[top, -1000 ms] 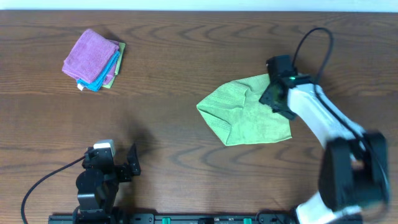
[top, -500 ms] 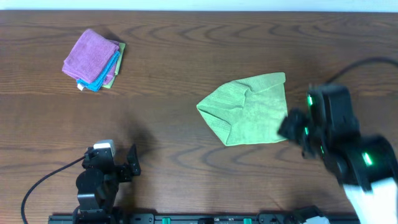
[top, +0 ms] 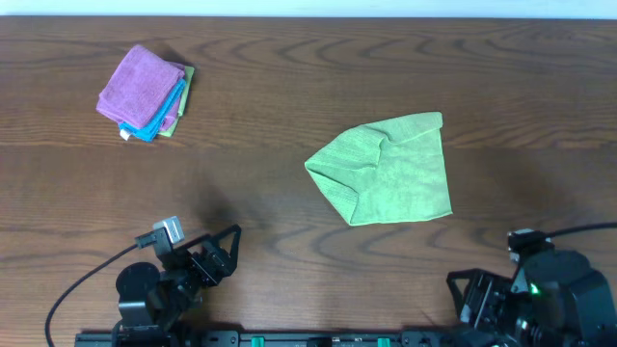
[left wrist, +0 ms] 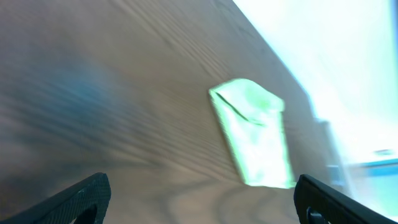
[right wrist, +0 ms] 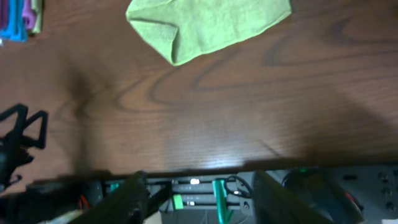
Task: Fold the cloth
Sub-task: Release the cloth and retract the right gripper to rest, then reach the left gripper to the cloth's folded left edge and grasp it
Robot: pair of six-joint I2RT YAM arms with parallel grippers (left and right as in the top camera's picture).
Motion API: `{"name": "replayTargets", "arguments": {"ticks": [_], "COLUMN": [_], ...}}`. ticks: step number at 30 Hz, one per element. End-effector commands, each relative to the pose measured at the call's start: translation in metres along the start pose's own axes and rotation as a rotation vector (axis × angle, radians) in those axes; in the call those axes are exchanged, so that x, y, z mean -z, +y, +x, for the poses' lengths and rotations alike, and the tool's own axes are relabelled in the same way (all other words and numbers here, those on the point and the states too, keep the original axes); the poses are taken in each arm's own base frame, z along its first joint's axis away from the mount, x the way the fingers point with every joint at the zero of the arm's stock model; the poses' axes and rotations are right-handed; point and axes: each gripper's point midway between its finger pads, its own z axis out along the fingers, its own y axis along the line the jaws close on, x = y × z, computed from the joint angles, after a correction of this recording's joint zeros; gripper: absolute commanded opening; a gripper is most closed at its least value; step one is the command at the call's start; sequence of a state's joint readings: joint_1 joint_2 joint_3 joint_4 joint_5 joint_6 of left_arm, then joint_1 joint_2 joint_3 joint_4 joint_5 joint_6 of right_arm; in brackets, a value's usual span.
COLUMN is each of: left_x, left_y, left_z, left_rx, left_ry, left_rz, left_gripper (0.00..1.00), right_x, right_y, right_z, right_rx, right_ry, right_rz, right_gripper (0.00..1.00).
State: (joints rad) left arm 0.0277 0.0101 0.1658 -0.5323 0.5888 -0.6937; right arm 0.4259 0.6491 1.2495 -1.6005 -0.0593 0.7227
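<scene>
Green cloth (top: 390,172) tapers toward left.

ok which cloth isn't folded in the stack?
The lime-green microfibre cloth, lying alone and rumpled right of centre; the purple cloth and blue cloth sit stacked, folded.

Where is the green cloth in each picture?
Overhead: the green cloth lies flat, right of centre.
Left wrist: blurred, just right of the middle.
Right wrist: at the top edge, near the centre.
Shared landmark: the dark wooden table under it.
</scene>
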Motion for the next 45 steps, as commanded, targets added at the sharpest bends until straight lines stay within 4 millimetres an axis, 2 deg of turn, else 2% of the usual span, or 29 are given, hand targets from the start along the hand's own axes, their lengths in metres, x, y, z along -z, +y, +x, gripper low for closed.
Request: {"name": "replayTargets", "arguments": {"ticks": [1, 3, 8, 11, 14, 18, 24, 32, 37, 40, 45], "left_x": [-0.001, 0.0, 0.005, -0.005, -0.02, -0.051, -0.097, -0.172, -0.219, -0.239, -0.261], "left_y": [-0.012, -0.018, -0.061, -0.056, -0.05, -0.051, -0.083, -0.094, -0.106, -0.11, -0.103], "left_z": [0.014, 0.016, 0.001, -0.001, 0.008, 0.023, 0.017, 0.016, 0.026, 0.034, 0.048], "left_rx": [0.239, 0.242, 0.069, 0.064, 0.018, -0.105, -0.303, -0.612, -0.795, -0.924, -1.218], "left_ry": [0.086, 0.107, 0.075, 0.076, 0.132, 0.272, 0.393, 0.512, 0.568, 0.591, 0.597], "left_rz": [0.076, 0.106, 0.292, 0.248, 0.203, 0.116, 0.042, -0.182, -0.245, -0.296, -0.422], "left_gripper": [0.95, 0.95, 0.96, 0.97, 0.98, 1.0, 1.0, 0.98, 0.97, 0.97, 0.98], "right_x": [0.002, 0.002, 0.002, 0.002, 0.002, 0.002, 0.002, 0.003, 0.005, 0.007, 0.008], "right_y": [0.001, -0.003, 0.0, 0.007, 0.01, 0.01, 0.007, -0.004, -0.006, -0.002, -0.004], "right_z": [0.008, 0.012, 0.009, 0.001, -0.003, -0.006, -0.01, -0.021, -0.028, -0.032, -0.035], "right_rx": [0.014, 0.013, 0.045, 0.055, 0.056, 0.071, 0.085, 0.093, 0.097, 0.125, 0.14], "right_ry": [0.035, 0.05, 0.037, 0.004, -0.012, -0.028, -0.051, -0.108, -0.144, -0.163, -0.178], "right_rz": [-0.014, -0.001, -0.011, -0.039, -0.05, -0.045, -0.029, 0.042, 0.059, 0.046, 0.06], "right_gripper": [0.59, 0.61, 0.61, 0.59, 0.58, 0.58, 0.58, 0.54, 0.52, 0.52, 0.52]}}
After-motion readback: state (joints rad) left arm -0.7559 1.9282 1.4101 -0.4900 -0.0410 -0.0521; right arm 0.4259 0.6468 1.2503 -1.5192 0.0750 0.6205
